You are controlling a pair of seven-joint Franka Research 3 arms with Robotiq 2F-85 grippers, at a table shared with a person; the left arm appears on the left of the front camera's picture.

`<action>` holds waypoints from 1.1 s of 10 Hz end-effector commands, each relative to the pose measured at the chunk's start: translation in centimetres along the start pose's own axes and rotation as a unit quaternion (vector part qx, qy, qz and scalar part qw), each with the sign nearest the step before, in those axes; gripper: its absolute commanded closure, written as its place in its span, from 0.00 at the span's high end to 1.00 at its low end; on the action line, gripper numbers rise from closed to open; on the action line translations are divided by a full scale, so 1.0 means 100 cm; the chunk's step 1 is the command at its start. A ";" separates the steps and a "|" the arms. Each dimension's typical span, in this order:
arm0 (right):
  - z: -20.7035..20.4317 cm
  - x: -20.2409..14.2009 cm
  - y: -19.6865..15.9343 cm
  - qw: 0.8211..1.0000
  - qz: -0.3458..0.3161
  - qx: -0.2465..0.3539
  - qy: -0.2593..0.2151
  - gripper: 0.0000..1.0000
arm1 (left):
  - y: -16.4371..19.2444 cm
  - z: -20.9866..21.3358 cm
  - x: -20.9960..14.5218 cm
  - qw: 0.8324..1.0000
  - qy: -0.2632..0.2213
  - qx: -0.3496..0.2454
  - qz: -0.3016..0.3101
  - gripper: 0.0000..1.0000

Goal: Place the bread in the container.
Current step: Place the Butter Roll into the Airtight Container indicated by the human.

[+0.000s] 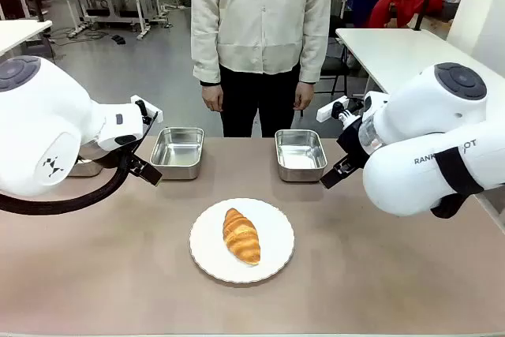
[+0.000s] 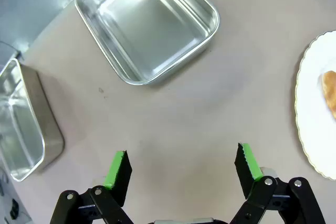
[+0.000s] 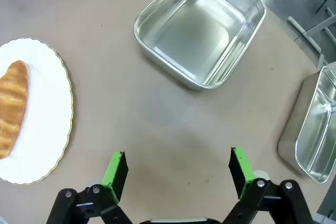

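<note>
Left hand (image 2: 181, 152) and right hand (image 3: 177, 153) hang released over bare tabletop (image 1: 379, 274). Bread (image 1: 241, 235) lies on plate (image 1: 207, 254), clear all round. Right arm (image 1: 442, 155) reads "RANK…OT".

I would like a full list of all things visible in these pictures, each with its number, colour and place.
croissant: one, golden brown, lying on the plate
plate: one, white, round, middle of the table on the robot's side
trays: four, shiny steel; two past the plate, one far left, one far right
table: one, grey-brown
person: one, cream jacket, dark trousers, standing at the far side
robot arms: two, white, left and right
left fingers: two, black with green pads, open above bare table
right fingers: two, black with green pads, open above bare table
</note>
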State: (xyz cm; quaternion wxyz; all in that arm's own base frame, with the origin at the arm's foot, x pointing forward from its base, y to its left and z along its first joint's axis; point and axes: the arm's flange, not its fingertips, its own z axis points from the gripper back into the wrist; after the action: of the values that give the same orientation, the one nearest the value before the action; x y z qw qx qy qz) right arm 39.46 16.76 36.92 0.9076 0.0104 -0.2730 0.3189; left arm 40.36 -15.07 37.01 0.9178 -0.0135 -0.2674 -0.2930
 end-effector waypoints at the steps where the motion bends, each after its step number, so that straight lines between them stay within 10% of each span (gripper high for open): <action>1: 0.000 0.000 0.000 1.000 0.000 0.000 0.000 1.00 | 0.000 0.000 0.000 1.000 0.000 0.000 0.000 1.00; 11: 0.000 0.000 0.000 1.000 0.001 0.000 0.000 1.00 | 0.000 0.000 0.000 1.000 0.000 0.000 0.000 1.00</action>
State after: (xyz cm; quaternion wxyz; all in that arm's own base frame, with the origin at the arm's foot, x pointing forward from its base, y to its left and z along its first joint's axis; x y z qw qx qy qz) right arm 39.46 16.78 36.90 0.9074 0.0101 -0.2728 0.3195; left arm 40.36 -15.07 37.01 0.9179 -0.0136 -0.2674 -0.2928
